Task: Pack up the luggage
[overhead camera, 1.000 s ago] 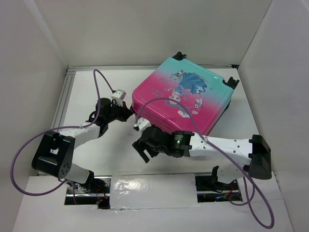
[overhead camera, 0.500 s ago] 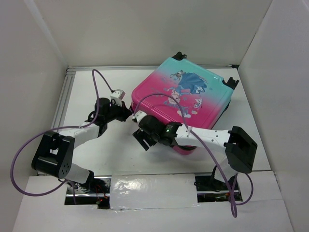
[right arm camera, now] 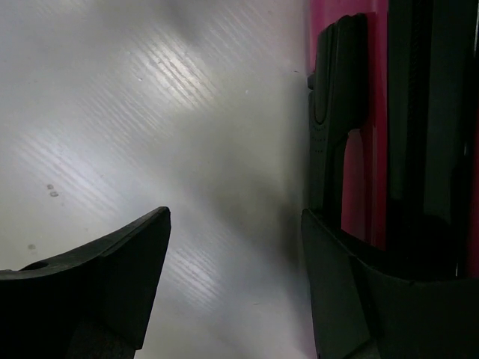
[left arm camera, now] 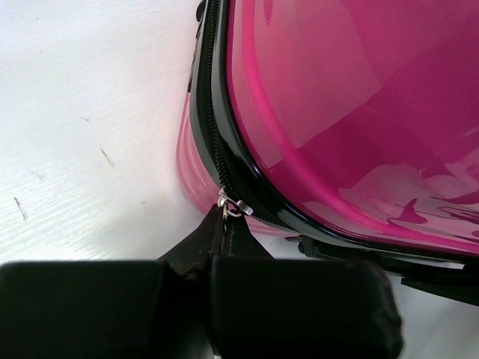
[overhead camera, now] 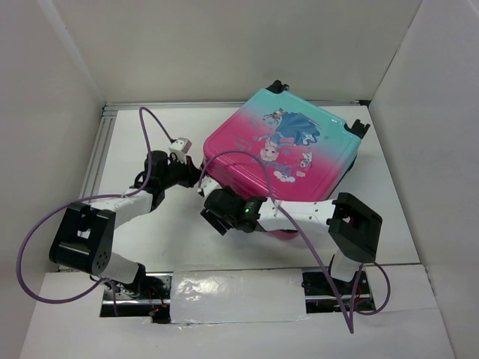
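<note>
The luggage [overhead camera: 288, 153] lies flat and closed on the white table, pink at the near end and teal at the far end, with black wheels at the far corners. My left gripper [overhead camera: 196, 174] is at its near-left corner. In the left wrist view it [left arm camera: 223, 224] is shut on the small silver zipper pull [left arm camera: 227, 206] of the black zipper [left arm camera: 213, 112] running round the pink shell [left arm camera: 337, 112]. My right gripper [overhead camera: 212, 219] is open and empty at the near edge of the luggage. In the right wrist view it [right arm camera: 236, 224] is over bare table, its right finger beside a black handle [right arm camera: 337, 112].
White walls enclose the table on the left, back and right. An aluminium rail [overhead camera: 101, 149] runs along the left and back edges. Purple cables [overhead camera: 34, 232] loop from both arms. The right arm's elbow [overhead camera: 353, 224] stands near the front right.
My right arm has swung left along the near edge of the luggage, bringing its gripper close to the left gripper. The left gripper has barely moved and still holds the zipper pull.
</note>
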Robot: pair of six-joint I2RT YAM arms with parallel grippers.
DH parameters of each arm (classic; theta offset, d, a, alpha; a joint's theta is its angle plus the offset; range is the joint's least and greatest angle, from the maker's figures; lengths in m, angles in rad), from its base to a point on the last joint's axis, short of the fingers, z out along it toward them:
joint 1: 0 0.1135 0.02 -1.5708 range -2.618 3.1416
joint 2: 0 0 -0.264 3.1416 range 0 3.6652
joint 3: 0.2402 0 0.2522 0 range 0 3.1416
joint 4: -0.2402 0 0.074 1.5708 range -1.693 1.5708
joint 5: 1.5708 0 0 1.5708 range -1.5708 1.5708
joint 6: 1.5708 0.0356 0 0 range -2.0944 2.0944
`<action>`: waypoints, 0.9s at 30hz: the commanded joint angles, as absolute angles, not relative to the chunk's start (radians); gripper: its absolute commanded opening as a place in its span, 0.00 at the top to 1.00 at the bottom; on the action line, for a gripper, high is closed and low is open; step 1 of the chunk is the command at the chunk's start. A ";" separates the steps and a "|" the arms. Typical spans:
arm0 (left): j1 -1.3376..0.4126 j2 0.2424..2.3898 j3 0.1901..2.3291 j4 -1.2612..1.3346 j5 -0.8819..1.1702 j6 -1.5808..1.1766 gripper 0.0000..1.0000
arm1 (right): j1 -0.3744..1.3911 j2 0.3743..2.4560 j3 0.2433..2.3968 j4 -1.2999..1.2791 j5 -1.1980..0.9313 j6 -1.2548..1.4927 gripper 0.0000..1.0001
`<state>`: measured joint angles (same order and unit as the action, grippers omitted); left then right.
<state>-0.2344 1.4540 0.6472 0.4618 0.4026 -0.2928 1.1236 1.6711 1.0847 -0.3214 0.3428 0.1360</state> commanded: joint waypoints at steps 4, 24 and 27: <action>-0.179 1.456 0.643 0.499 0.344 -0.287 1.00 | 1.189 1.694 1.158 -0.360 0.616 0.117 0.22; -0.161 1.465 0.652 0.499 0.371 -0.287 1.00 | 1.100 1.819 1.095 -0.250 0.512 0.074 0.32; -0.161 1.465 0.652 0.499 0.371 -0.287 1.00 | 1.077 1.830 1.057 -0.215 0.473 0.064 0.49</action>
